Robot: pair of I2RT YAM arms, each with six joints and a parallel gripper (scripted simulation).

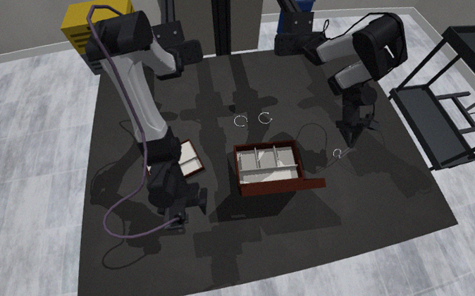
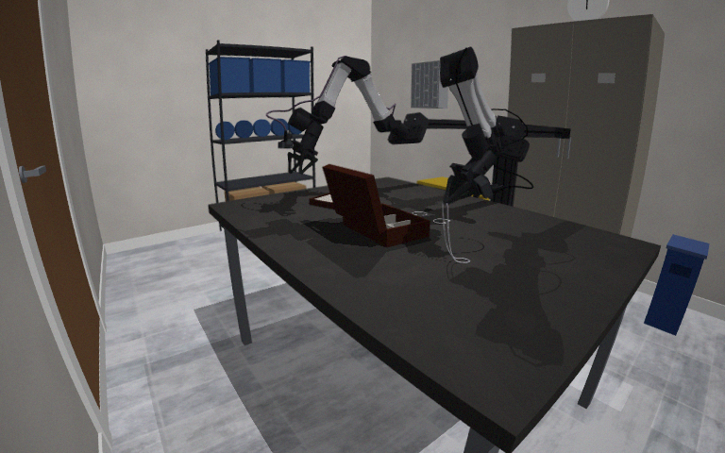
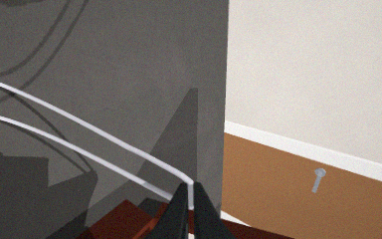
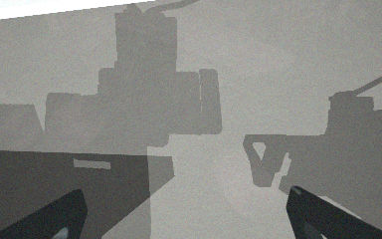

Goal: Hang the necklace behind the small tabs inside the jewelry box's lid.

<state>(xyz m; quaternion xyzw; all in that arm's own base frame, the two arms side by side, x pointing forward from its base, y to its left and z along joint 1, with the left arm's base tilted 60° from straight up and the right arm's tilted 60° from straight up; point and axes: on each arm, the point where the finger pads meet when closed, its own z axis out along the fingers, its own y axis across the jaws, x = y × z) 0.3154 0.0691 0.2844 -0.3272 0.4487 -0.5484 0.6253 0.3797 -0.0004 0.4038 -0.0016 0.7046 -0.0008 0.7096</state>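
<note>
The necklace [image 2: 461, 261] [image 3: 101, 133] is a thin silver loop. It hangs from my left gripper [image 1: 350, 145] [image 2: 446, 201] [image 3: 189, 205], which is shut on it; its lower end rests on or just above the table. The dark red jewelry box [image 1: 235, 158] [image 2: 409, 235] stands with its lid [image 1: 313, 182] [image 2: 349, 197] raised. The left gripper is off one side of the box, on the compartment side of the lid. The lid's inner face and its tabs are hidden. My right gripper [image 2: 302, 165] [image 4: 187, 198] is open and empty, beyond the box's other side.
Two small open hoops [image 1: 240, 125] [image 1: 264, 122] lie on the table behind the box. A red-rimmed tray with a white lining [image 1: 192, 153] lies beside the box, partly under the right arm. White dividers [image 1: 275, 155] split the box's interior.
</note>
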